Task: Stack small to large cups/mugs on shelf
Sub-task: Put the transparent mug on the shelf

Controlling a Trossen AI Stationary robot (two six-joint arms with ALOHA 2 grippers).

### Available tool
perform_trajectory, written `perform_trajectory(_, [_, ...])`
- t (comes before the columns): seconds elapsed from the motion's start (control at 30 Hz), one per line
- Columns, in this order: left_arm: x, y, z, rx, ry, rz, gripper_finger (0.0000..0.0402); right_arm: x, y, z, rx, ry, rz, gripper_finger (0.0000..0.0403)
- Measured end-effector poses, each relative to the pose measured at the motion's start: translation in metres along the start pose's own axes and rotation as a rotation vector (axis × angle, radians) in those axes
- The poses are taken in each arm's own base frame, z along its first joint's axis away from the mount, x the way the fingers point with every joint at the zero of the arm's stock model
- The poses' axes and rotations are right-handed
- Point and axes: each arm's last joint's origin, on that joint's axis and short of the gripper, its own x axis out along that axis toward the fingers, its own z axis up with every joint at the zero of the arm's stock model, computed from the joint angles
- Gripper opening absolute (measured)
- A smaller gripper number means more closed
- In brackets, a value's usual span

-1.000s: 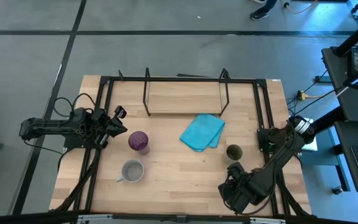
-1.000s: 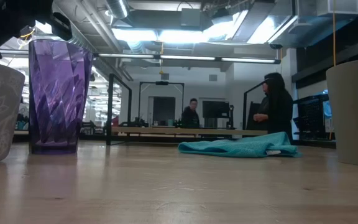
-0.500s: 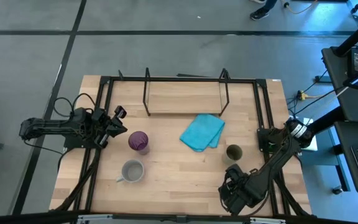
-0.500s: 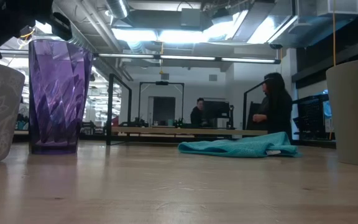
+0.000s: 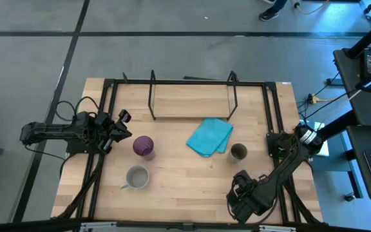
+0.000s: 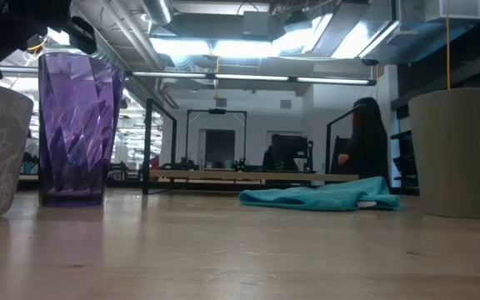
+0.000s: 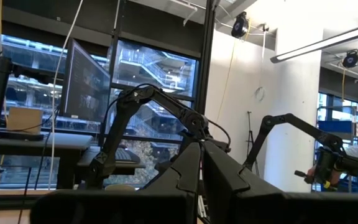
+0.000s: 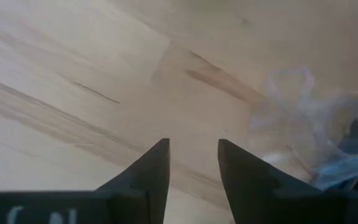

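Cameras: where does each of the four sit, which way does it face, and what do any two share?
High: overhead, looking straight down; both arms, shelf, purple tumbler.
Low: at table-top height, level across table into the room; no gripper clearly seen.
Left wrist: on the left arm, facing the room; left gripper closed.
Right wrist: facing down at the tabletop; right gripper open, a clear glass beside it.
Shared: high and low both show tumbler, turquoise cloth, olive-green cup.
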Motion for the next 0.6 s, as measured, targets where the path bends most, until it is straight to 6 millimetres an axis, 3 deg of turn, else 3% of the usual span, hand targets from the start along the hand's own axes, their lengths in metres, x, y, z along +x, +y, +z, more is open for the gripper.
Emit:
perform_trajectory(0.13, [0.000,0.000,0.000,0.000,0.000,0.000,0.0011,0.000,-0.007,0.002,0.056,-0.025,-0.068,0.0138])
perform_trajectory(0.27, [0.000,0.000,0.000,0.000,0.000,0.000,0.0011,-0.005,-0.028,0.004,0.166,-0.067,-0.286,0.0138])
perform_trajectory(0.4, [0.000,0.000,0.000,0.000,0.000,0.000,0.0011,-0.020,-0.034,0.000,0.128,-0.065,-0.173,0.0138])
perform_trajectory(0.6, [0.000,0.000,0.000,0.005,0.003,0.001,0.0011,-0.036,-0.046,-0.006,0.106,0.153,-0.176,0.0138])
